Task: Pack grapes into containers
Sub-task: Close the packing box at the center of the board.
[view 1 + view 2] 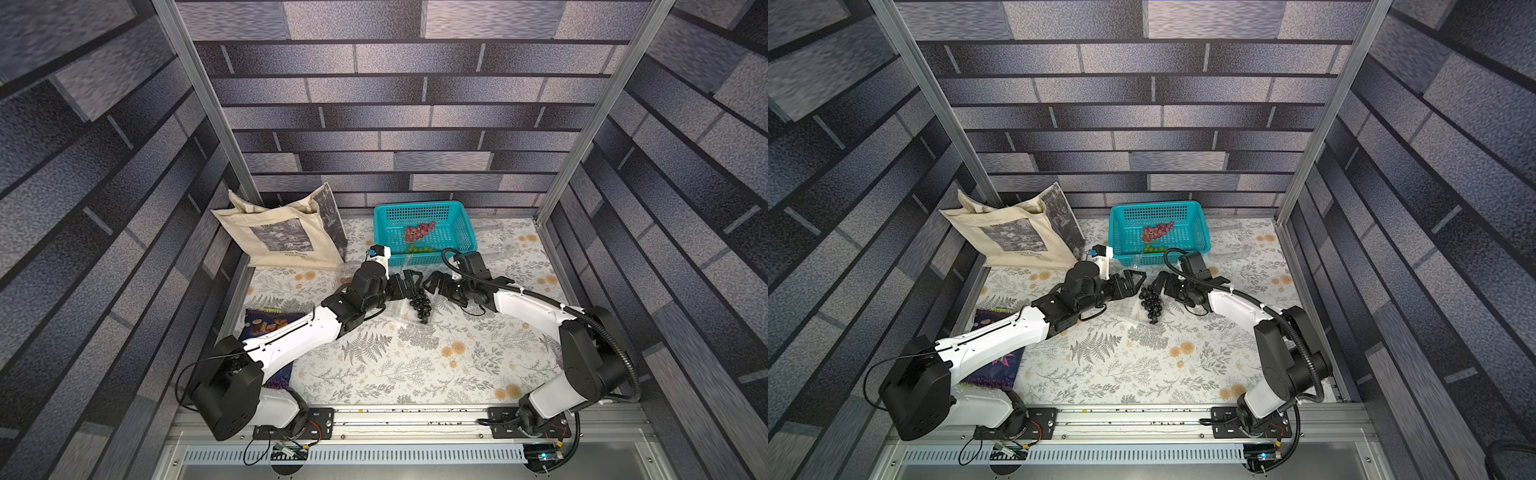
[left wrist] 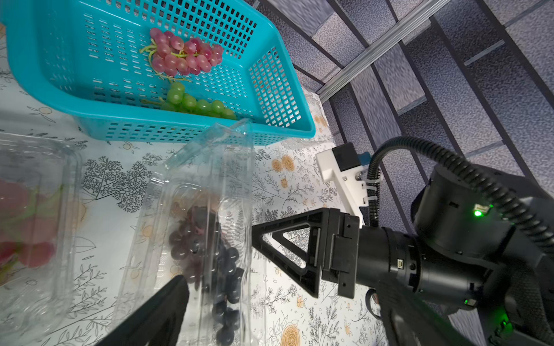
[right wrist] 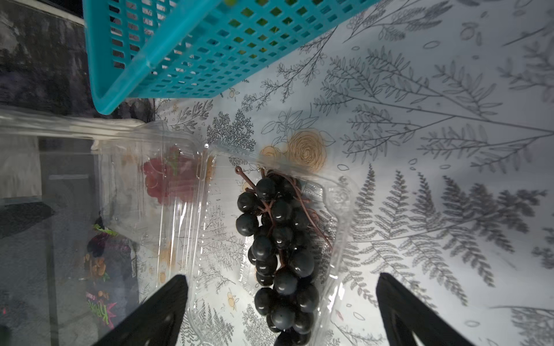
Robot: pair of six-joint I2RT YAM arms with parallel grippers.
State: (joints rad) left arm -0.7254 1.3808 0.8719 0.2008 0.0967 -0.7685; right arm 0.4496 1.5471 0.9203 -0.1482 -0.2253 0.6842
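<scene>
Glossy black grapes (image 3: 278, 254) in clear clamshell container (image 3: 337, 209) by teal perforated basket (image 1: 417, 206); left end effector (image 1: 410, 283), right end effector (image 3: 281, 276) gape empty.

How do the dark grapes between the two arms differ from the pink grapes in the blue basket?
The dark bunch is blue-black; the pink bunch is rosy red. The dark bunch lies in a clear container; the pink bunch in the teal basket. Both are small, glossy, round-berried.

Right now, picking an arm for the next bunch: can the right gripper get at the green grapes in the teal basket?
Probably yes. The right gripper is open, empty and close to the open-topped teal basket; the green grapes lie by its near wall, so it must reach over that.
</scene>
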